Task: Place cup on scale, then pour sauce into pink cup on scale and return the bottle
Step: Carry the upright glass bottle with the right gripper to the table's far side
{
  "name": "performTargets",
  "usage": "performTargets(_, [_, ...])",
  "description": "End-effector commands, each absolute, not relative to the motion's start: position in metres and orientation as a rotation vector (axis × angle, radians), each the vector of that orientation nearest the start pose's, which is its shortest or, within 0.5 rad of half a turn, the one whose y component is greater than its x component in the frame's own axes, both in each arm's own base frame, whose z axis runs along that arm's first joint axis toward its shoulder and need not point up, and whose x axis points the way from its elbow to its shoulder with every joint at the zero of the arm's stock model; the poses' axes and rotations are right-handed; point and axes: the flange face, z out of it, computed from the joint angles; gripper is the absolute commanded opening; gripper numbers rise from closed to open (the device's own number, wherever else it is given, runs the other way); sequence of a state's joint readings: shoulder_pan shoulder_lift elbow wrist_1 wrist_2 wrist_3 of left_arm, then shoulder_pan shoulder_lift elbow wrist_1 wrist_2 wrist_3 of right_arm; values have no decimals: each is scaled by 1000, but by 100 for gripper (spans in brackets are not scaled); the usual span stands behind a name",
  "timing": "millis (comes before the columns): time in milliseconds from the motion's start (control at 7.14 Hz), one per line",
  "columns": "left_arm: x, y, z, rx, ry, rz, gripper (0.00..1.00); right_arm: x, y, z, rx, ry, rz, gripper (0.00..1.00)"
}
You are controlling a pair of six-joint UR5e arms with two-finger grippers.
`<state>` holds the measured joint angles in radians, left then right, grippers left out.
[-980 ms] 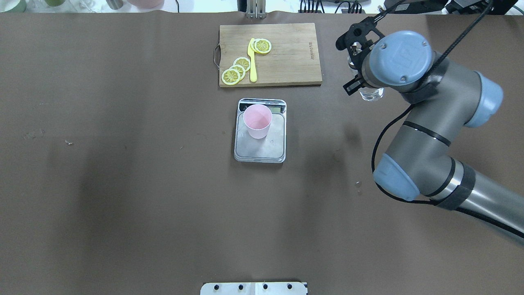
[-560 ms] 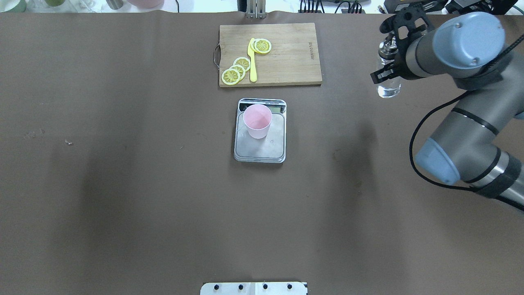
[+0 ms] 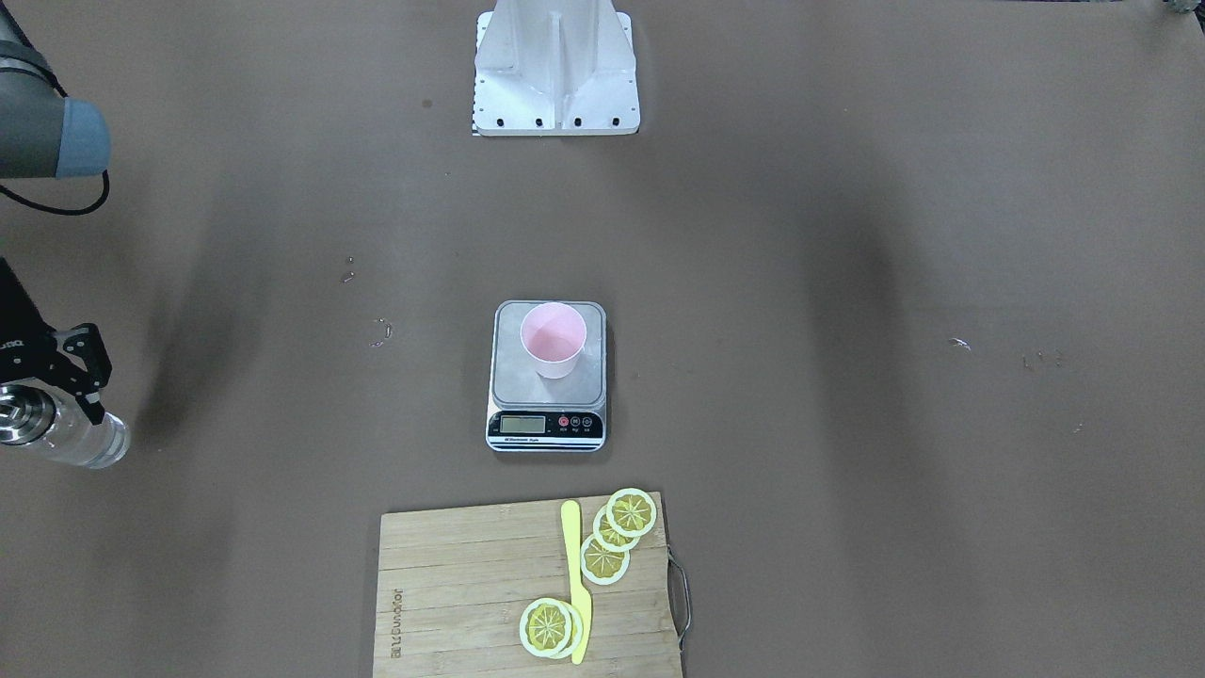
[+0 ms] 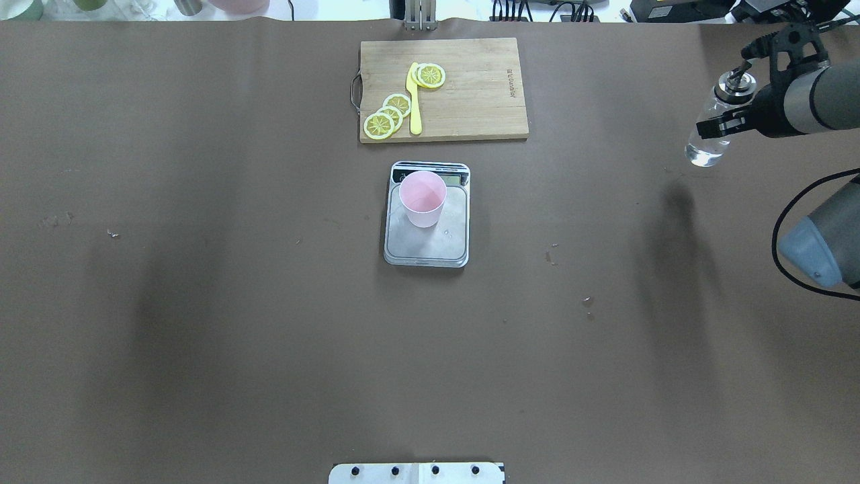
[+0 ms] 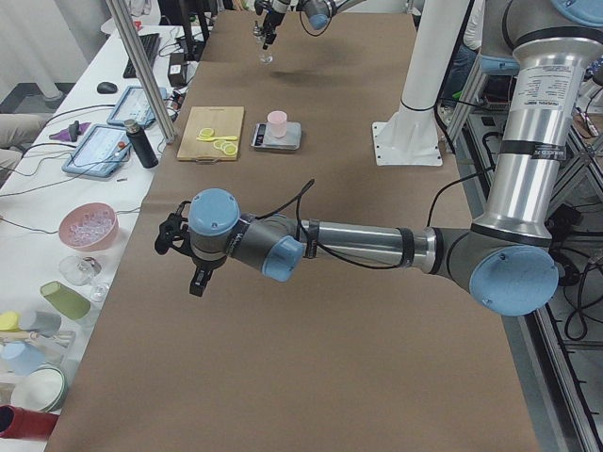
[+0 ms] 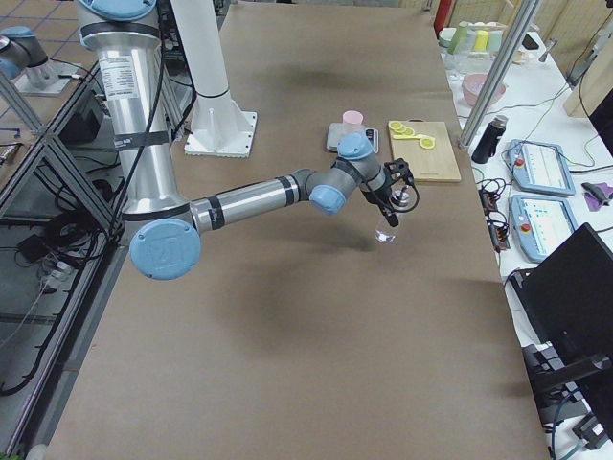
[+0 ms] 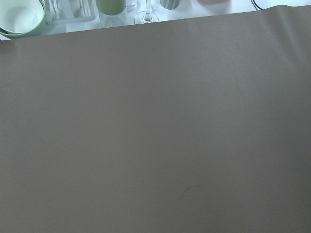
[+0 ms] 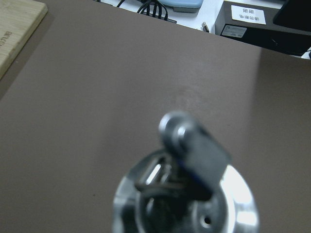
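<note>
Bottle [image 4: 703,142] hangs pinched near its neck in the right gripper [image 4: 724,123], clear of the table and well to the right of the scale [image 4: 430,245]. The cup [image 4: 422,199] stands on the scale's platform. Likely the return step is in hand — next, lower the bottle upright, then let go.
</note>
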<state>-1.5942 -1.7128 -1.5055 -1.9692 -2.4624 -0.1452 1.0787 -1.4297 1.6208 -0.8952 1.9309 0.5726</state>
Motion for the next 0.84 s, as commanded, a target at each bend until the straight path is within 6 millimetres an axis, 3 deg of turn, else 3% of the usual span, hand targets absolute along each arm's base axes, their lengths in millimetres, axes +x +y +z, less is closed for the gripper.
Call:
performTargets(0, [-72, -564, 558, 403, 895, 56, 97, -161, -560, 544, 525, -760, -59, 0])
performTargets(280, [-72, -564, 557, 405, 895, 58, 97, -144, -542, 564, 480, -773, -47, 0])
performTargets(700, [-72, -563, 554, 411, 894, 60, 97, -138, -530, 576, 478, -776, -44, 0])
